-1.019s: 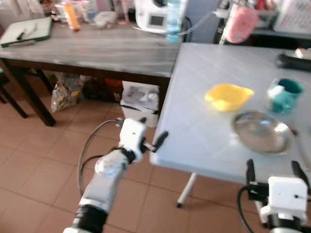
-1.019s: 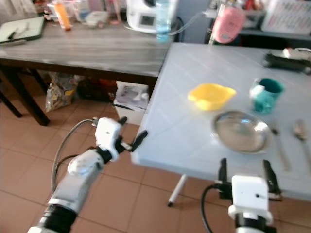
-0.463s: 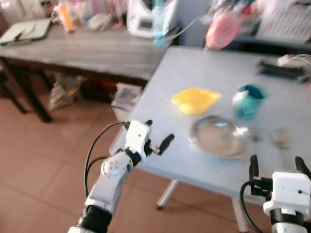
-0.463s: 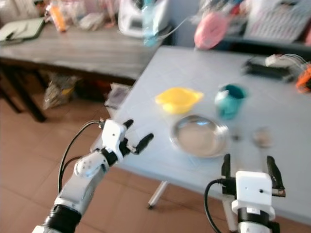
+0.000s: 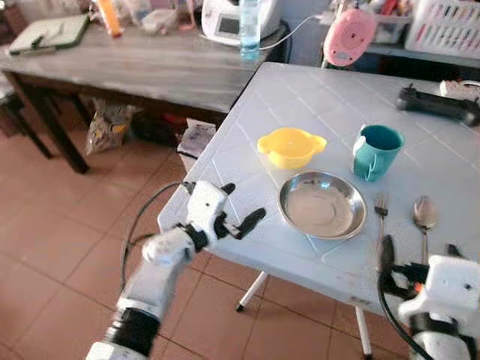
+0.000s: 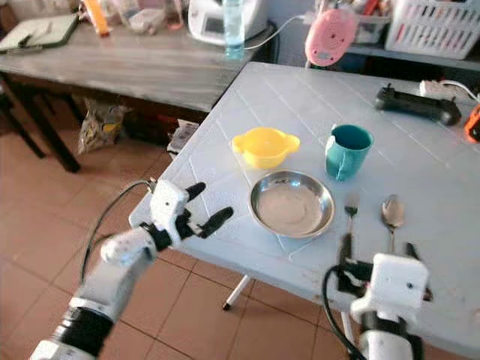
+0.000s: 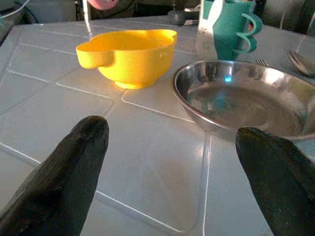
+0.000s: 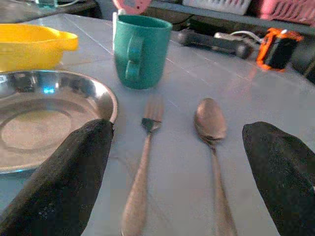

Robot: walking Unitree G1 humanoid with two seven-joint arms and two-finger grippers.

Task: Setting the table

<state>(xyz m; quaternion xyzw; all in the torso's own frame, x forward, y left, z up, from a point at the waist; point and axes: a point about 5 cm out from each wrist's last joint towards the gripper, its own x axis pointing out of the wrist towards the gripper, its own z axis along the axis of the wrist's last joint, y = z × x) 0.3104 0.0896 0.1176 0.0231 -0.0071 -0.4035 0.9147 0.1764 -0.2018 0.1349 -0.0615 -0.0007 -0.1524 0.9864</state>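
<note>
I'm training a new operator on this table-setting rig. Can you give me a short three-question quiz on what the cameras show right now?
1. True or false: the fork lies between the steel plate and the spoon.
2. Which item stands closest to the teal mug? A) yellow bowl B) pink clock C) water bottle
3. Fill in: the left gripper hovers at the near edge of the white table with its jaws ____.

Key
1. True.
2. A.
3. Open; nothing is held. The right gripper is open too, facing the fork and spoon.
</note>
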